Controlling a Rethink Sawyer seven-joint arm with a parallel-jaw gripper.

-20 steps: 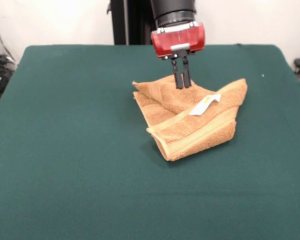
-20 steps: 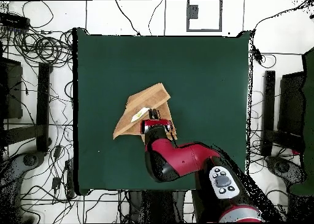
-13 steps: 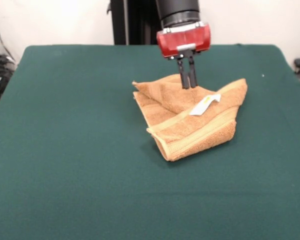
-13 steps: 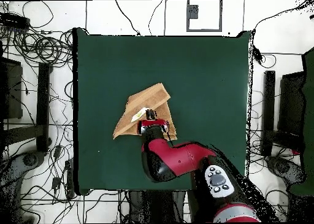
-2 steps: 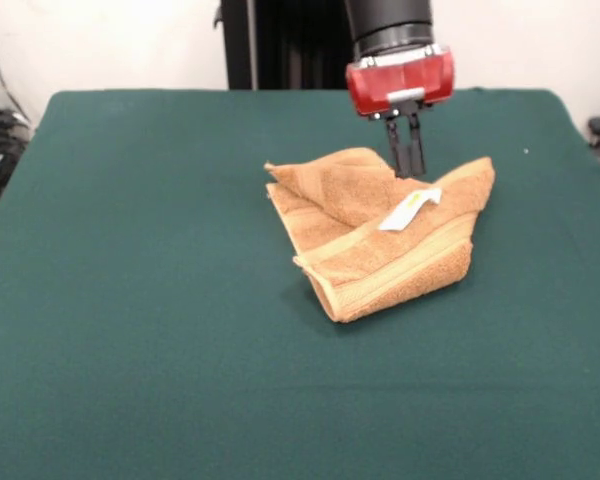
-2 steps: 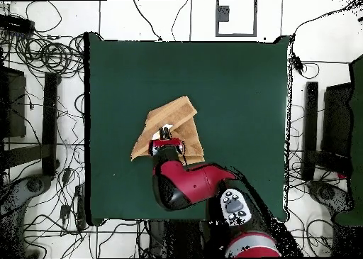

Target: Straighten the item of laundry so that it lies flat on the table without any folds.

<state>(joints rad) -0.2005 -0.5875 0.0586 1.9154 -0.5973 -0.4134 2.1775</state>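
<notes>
Traversing toward 3 o'clock in the front view over the last second, the gripper point(image 5: 410, 165) stays clenched and empty above the towel point(image 5: 380, 235), which lies unmoved and folded near the centre of the table point(image 5: 130, 300). No straightening has occurred; a grasp point is probably being sought.

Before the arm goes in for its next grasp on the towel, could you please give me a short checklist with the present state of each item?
1. Hand towel fully on the green table: ok.
2. Towel flat with no folds: not ok; it lies folded into a rough triangle, layers overlapping.
3. Gripper free of cloth: ok; its fingers stand close together, nothing between them.
4. Gripper over the towel: ok; it hangs at the far edge, near the white label.
5. Fingertips touching the cloth: cannot tell.
6. Room on the table to spread the towel: ok.
</notes>
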